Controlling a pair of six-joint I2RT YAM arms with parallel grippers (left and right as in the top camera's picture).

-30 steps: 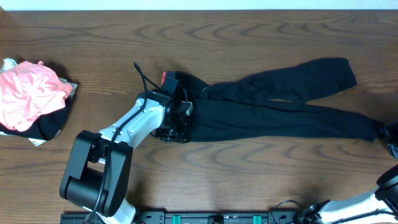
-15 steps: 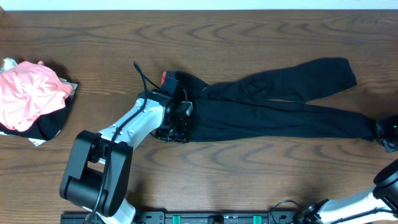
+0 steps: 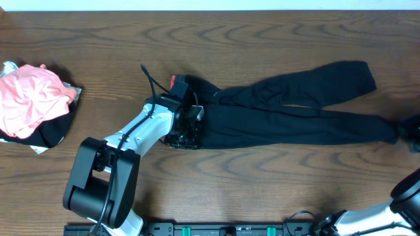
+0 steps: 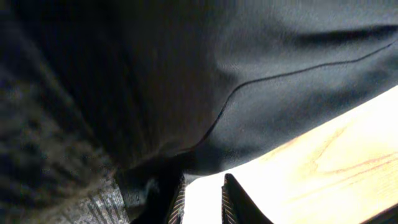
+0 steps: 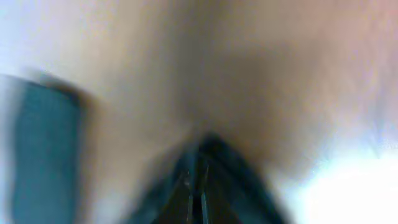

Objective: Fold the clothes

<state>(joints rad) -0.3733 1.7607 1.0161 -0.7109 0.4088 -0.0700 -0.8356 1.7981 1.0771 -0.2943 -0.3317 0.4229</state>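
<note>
Here, black trousers [image 3: 289,121] lie stretched toward the right edge; left gripper [image 3: 186,136] at waistband, right gripper [image 3: 409,132] blurred, both grips unclear.

White arm [image 3: 141,128], black left tool [image 3: 186,136], black cable [image 3: 149,82]

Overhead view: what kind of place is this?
Probably a robotics test bench rather than a home: a robot arm works at a wooden table, black pants lie spread out, and a clothes pile sits aside.
</note>
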